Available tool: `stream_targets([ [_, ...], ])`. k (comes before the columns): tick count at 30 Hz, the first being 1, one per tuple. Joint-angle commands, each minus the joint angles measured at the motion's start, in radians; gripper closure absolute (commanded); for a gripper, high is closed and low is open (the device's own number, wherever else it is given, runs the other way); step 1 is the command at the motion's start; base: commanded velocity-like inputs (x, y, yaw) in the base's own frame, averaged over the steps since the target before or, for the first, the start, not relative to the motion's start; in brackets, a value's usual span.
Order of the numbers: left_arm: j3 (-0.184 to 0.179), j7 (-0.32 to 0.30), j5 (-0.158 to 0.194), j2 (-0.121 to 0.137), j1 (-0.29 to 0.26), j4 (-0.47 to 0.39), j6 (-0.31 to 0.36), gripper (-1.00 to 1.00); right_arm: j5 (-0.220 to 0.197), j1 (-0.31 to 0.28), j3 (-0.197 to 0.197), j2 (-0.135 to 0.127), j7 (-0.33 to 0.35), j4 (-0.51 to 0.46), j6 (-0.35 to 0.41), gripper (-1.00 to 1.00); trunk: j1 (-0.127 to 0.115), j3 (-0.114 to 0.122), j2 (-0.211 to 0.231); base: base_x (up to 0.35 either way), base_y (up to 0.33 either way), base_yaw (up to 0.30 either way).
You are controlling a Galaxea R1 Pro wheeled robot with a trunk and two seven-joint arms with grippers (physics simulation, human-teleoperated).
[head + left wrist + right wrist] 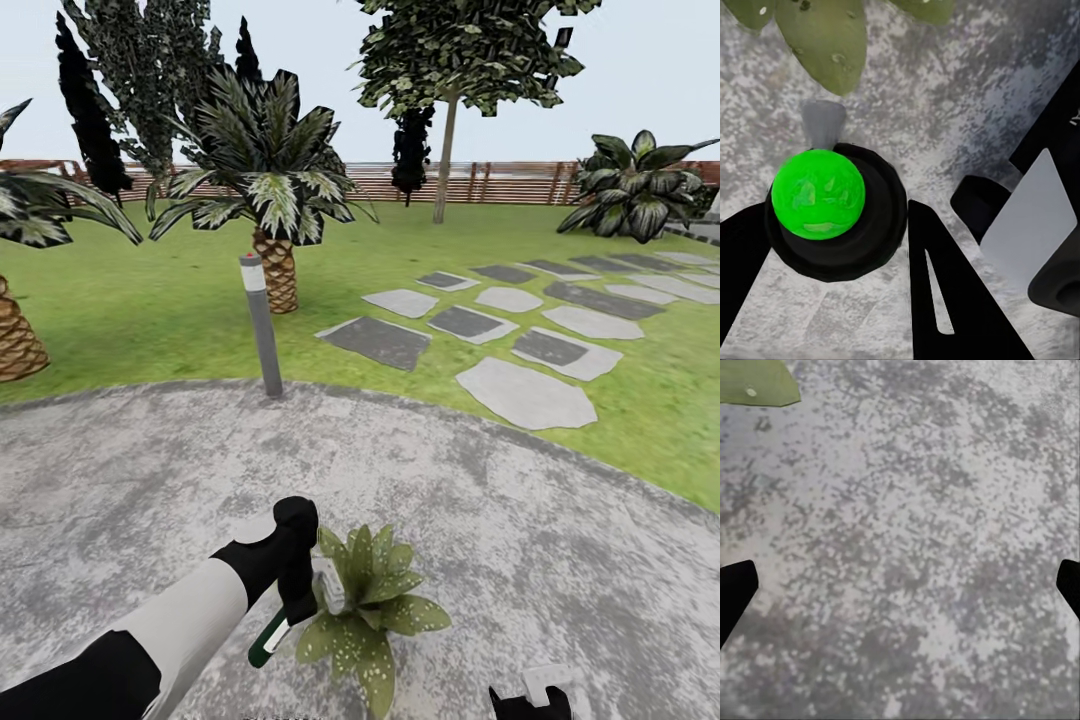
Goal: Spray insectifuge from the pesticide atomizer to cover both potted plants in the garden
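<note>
You are looking at a round, mottled grey stone patio (560, 560) carrying a small green-leaved potted plant (370, 600) and a tall grey bollard lamp (262, 325) at its edge.

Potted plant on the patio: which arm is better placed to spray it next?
Left. The left gripper already holds the pesticide atomizer right beside the potted plant; the right gripper is open and holds nothing.

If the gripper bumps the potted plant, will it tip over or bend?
The potted plant probably would bend first: its broad leaves spread wide and look floppy. It sits low on the flat stone patio, so tipping seems unlikely. The left gripper, holding the pesticide atomizer, is very close.
</note>
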Motion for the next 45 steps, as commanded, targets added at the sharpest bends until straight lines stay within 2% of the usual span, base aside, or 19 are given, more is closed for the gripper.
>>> stream_targets([
  [1, -0.002, -0.009, -0.007, 0.0, -0.001, -0.001, 0.009, 1.0, 0.007, 0.0, -0.009, 0.0, 0.005, 0.0, -0.003, -1.0, 0.0, -0.001, 0.0, 0.0, 0.0, 0.278],
  [5, -0.001, -0.008, -0.007, -0.001, 0.0, -0.001, 0.009, 1.0, 0.007, 0.0, -0.009, 0.0, 0.005, 0.0, -0.003, -1.0, 0.0, -0.001, 0.0, 0.0, -0.005, 0.186],
  [17, -0.002, -0.007, -0.007, 0.0, 0.001, -0.002, 0.008, 1.0, 0.007, 0.0, -0.009, 0.0, 0.005, 0.0, -0.003, -1.0, 0.0, -0.001, 0.0, 0.0, -0.146, 0.004],
  [25, 0.0, -0.007, -0.007, 0.0, 0.002, -0.002, 0.008, 1.0, 0.007, 0.0, -0.009, 0.0, 0.005, 0.0, -0.003, -1.0, 0.0, -0.001, 0.0, 0.0, -0.001, -0.253],
  [32, 0.0, -0.007, -0.007, 0.0, 0.001, -0.002, 0.008, 1.0, 0.006, 0.0, -0.009, 0.003, 0.005, -0.001, -0.005, -1.0, 0.0, -0.001, 0.0, -0.003, -0.161, -0.045],
  [45, 0.0, -0.008, -0.006, -0.003, 0.001, -0.002, 0.008, 1.0, 0.006, 0.0, -0.009, 0.0, 0.005, -0.001, -0.004, -1.0, 0.0, -0.001, 0.0, -0.225, -0.203, 0.0],
])
